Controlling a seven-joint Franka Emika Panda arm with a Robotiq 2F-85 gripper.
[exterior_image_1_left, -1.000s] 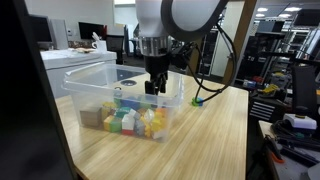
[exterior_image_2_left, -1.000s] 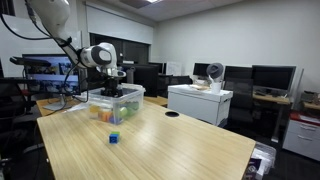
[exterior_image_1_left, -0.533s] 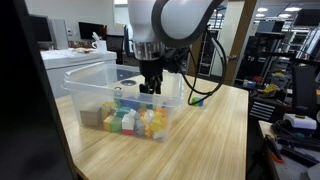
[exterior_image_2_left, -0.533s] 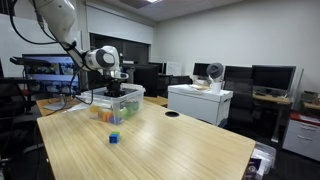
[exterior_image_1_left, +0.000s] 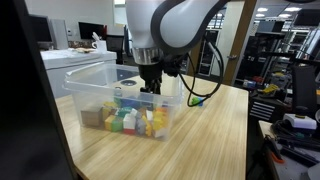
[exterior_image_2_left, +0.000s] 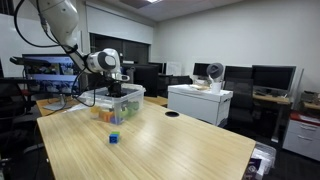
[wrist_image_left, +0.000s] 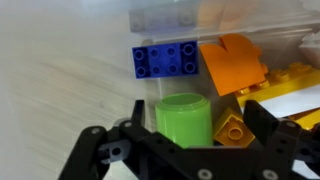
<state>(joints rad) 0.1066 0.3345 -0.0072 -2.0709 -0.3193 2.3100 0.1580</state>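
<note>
Sliding toward 9 o'clock since a second ago, the gripper (exterior_image_1_left: 150, 88) now hangs over the blocks in the clear bin (exterior_image_1_left: 78, 92) in an exterior view. Its jaws are wide apart, and in the wrist view a green block (wrist_image_left: 183, 112) sits between them, not squeezed. A blue block (wrist_image_left: 166, 60) lies at 12 o'clock from it, and an orange block (wrist_image_left: 232, 62) at 1 o'clock.

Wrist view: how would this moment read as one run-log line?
end effector: open, in clear bin | between its fingers: green cylinder, not gripped | nearby: blue brick, orange piece
</note>
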